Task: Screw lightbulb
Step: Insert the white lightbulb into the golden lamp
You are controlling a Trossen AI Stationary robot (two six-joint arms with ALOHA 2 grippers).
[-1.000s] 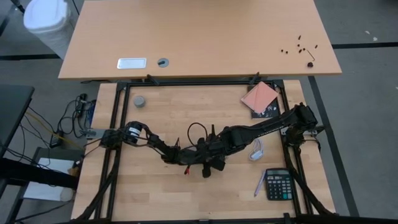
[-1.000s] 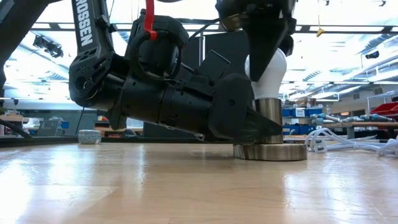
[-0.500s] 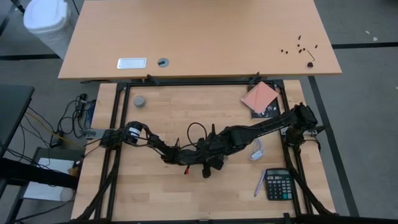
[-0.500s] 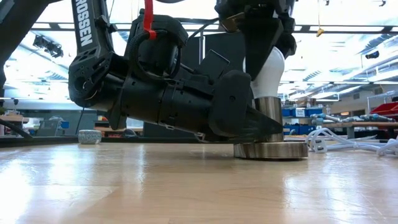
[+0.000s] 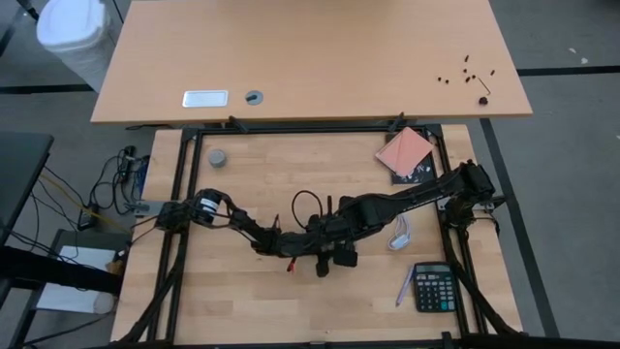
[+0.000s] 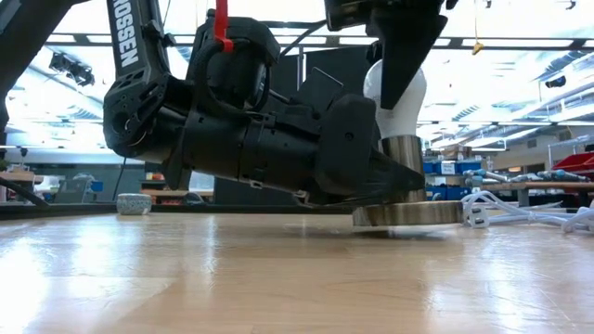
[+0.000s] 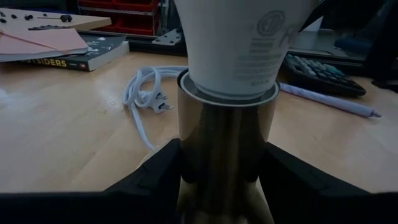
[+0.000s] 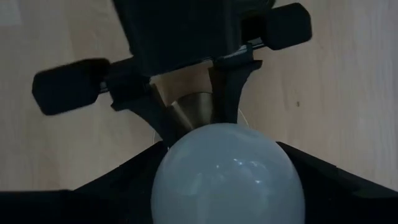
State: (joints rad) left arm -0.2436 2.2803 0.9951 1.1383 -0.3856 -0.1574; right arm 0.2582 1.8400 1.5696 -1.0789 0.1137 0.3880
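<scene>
The white lightbulb (image 6: 397, 104) stands upright with its screw base in the metallic socket (image 6: 401, 176), whose base disc (image 6: 408, 214) is slightly above the table near the middle. My left gripper (image 5: 323, 256) lies low and level, shut on the socket. My right gripper (image 6: 399, 56) comes from above, shut on the bulb's rounded head (image 8: 227, 171). The left wrist view shows the bulb's neck (image 7: 233, 50) sitting in the socket's cylinder (image 7: 225, 140). My left gripper pinches the socket's upright cylinder (image 7: 186, 149) between its two fingers (image 7: 152, 177), low on the cylinder above the base disc. The fingers come in level from the table's left. The socket stands upright in the hold. My right gripper pinches the bulb's rounded head (image 8: 180, 155) between its two fingers (image 8: 118, 180), one on each side. The fingers point down from above. The bulb stands upright, its base in the socket.
The socket's white cord (image 5: 402, 233) lies coiled to the right of the grippers. A calculator (image 5: 434, 287) and a pen (image 5: 404, 286) lie near the front right. A pink sheet on a book (image 5: 405, 152) lies far right, and a grey cap (image 5: 218, 157) far left.
My right gripper has turned about its upright axis while staying shut on the bulb's head. In the low view the socket's base disc and my left gripper's fingers stand slightly higher than before.
</scene>
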